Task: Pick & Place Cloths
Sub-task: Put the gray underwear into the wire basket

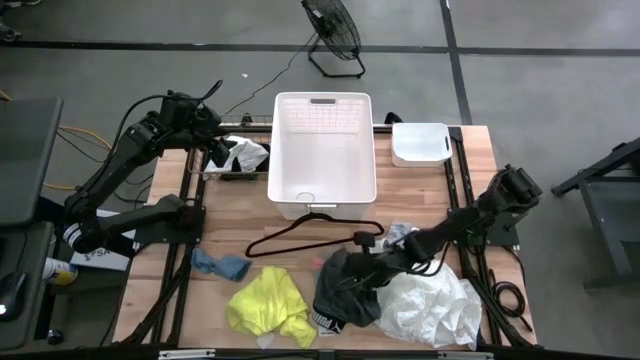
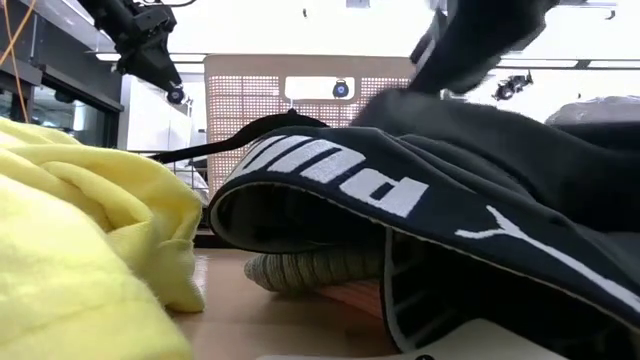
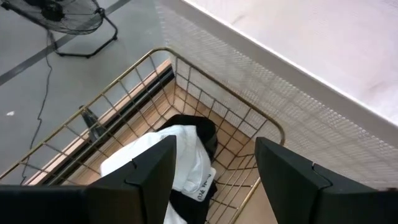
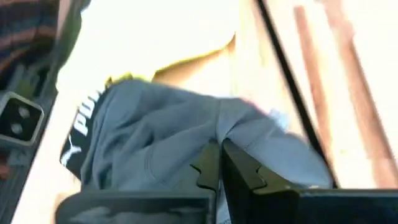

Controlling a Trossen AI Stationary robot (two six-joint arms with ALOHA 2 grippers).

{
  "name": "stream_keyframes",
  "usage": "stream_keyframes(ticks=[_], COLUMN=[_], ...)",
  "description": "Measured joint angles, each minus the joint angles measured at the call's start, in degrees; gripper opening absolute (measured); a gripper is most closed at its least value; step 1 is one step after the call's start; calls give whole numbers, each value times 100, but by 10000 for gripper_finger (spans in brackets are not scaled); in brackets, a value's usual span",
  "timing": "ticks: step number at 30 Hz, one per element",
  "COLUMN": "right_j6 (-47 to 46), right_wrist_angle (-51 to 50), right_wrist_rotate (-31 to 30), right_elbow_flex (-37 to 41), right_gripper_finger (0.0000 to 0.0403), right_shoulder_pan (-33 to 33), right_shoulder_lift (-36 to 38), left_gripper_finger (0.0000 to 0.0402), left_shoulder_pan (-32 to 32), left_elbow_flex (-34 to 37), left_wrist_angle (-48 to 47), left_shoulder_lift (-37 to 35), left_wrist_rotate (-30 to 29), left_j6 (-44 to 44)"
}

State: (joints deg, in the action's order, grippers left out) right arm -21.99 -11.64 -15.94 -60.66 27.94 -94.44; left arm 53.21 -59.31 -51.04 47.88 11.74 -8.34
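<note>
Wire-mesh basket [image 3: 186,99] at the table's [image 1: 300,232] back-left is holding a white cloth [image 3: 168,155] over a black piece [image 3: 198,127], and the left gripper [image 3: 214,171] is hovering above it with jaws apart. Near the front, going rightward, a blue cloth [image 1: 222,265] and a yellow cloth [image 1: 268,305] are lying on the wood, then a hanger [image 1: 310,240] in front of the white plastic basket [image 1: 322,152]. Right of that, the right gripper [image 4: 221,163] is pinching the dark grey cloth [image 1: 345,290], jaws together on its fabric, beside the large white cloth [image 1: 432,308].
</note>
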Motion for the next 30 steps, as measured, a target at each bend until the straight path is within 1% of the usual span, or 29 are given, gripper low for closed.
stream_keyframes(ticks=[5,8,13,22,27,30], right_j6=[444,878,1781,2893,3592,4052], right_wrist_angle=[76,224,910,2188,2782,3136], right_wrist_rotate=[-295,-427,-505,-510,-506,-497], right_elbow_flex=[-131,-181,-197,-201,-201,-201], right_gripper_finger=[4,4,4,4,4,4], right_shoulder_pan=[7,7,2,-58,-63,-63], right_shoulder_lift=[414,666,1163,2030,2401,2574], left_gripper_finger=[214,214,214,214,214,214], left_shoulder_pan=[2,2,2,1,-3,-176], left_elbow_flex=[0,0,0,2,2,2], left_wrist_angle=[19,35,97,451,831,1194], left_shoulder_lift=[2,2,2,0,-2,-2], left_wrist_rotate=[566,929,1446,2616,3232,3383], left_j6=[-10,-22,-22,50,170,349])
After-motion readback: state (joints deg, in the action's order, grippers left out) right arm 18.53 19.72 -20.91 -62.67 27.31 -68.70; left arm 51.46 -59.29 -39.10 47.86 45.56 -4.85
